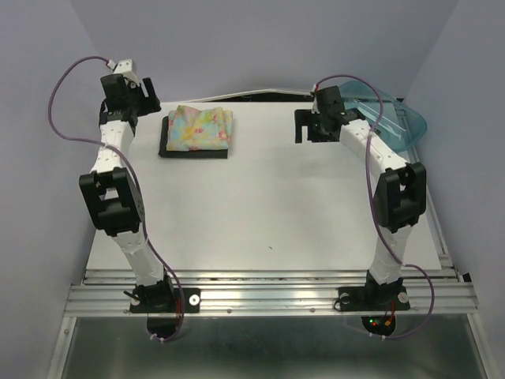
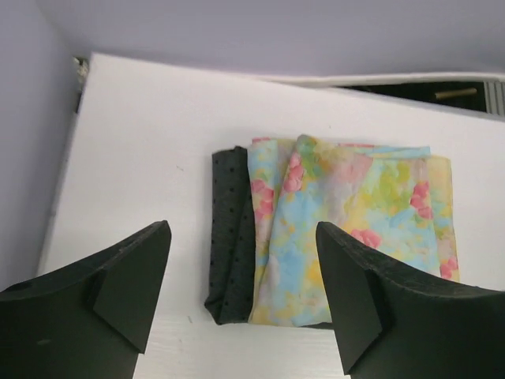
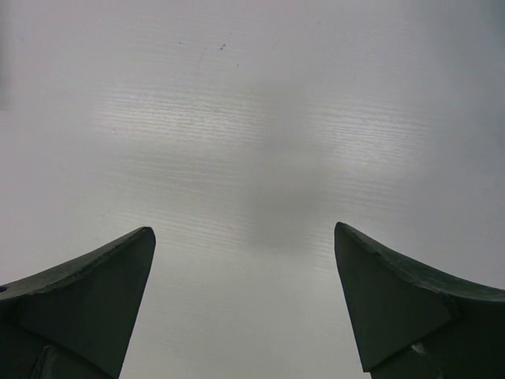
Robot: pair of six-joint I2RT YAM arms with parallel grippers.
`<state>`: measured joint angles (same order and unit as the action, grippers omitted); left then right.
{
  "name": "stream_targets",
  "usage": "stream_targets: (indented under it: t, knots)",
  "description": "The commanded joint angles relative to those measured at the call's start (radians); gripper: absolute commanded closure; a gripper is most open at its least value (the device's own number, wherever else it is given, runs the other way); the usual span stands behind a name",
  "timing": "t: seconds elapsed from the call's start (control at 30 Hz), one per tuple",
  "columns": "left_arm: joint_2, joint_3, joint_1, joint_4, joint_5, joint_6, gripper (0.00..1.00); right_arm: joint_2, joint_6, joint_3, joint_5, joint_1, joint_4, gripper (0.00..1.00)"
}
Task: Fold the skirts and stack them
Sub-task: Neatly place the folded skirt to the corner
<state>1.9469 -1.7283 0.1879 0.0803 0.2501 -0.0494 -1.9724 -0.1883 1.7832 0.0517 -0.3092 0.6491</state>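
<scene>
Stack, far-left worktop (image 1: 276,205): floral skirt (image 1: 199,129) atop black skirt (image 2: 229,237), both folded. Left fingers (image 2: 126,276), right fingers (image 3: 87,292): spread, empty. Step: stacking likely finished; you should just withdraw.

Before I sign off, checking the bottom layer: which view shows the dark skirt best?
Left wrist: the dark skirt shows a dotted strip under the floral skirt. Top external: only a thin rim; right wrist: nothing.
</scene>
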Motion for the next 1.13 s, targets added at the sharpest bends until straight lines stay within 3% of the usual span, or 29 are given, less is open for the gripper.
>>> stream_targets:
  t: [0.0, 0.07, 0.1, 0.13, 0.17, 0.3, 0.43, 0.57, 0.77, 1.1]
  knots:
    - [-0.172, 0.056, -0.105, -0.057, -0.167, 0.187, 0.13, 0.092, 0.044, -0.004, 0.014, 0.002, 0.000, 0.00]
    - [-0.219, 0.137, -0.162, -0.054, -0.231, 0.230, 0.12, 0.101, 0.049, -0.024, 0.019, 0.002, 0.001, 0.00]
    - [-0.242, 0.163, -0.182, -0.050, -0.239, 0.244, 0.10, 0.110, 0.050, -0.030, 0.019, 0.002, 0.004, 0.00]
    - [-0.287, 0.192, -0.255, -0.045, -0.271, 0.269, 0.01, 0.115, 0.056, -0.033, 0.019, 0.002, 0.009, 0.00]
    - [-0.307, 0.244, -0.284, -0.042, -0.294, 0.275, 0.01, 0.121, 0.062, -0.045, 0.016, 0.002, 0.014, 0.00]
    - [-0.434, 0.381, -0.427, -0.008, -0.261, 0.327, 0.01, 0.184, 0.130, -0.122, -0.086, 0.034, 0.024, 0.00]
    - [-0.506, 0.493, -0.493, 0.091, -0.149, 0.384, 0.01, 0.242, 0.174, -0.287, -0.131, 0.035, 0.041, 0.00]
    - [-0.601, 0.630, -0.508, 0.116, -0.069, 0.399, 0.01, 0.372, 0.233, -0.522, -0.173, 0.044, 0.009, 0.00]
    - [-0.683, 0.817, -0.507, 0.115, -0.123, 0.421, 0.01, 0.518, 0.270, -0.804, -0.199, 0.044, -0.078, 0.00]
    - [-0.758, 0.912, -0.508, 0.090, -0.095, 0.382, 0.01, 0.566, 0.257, -0.828, -0.271, 0.044, -0.069, 0.00]
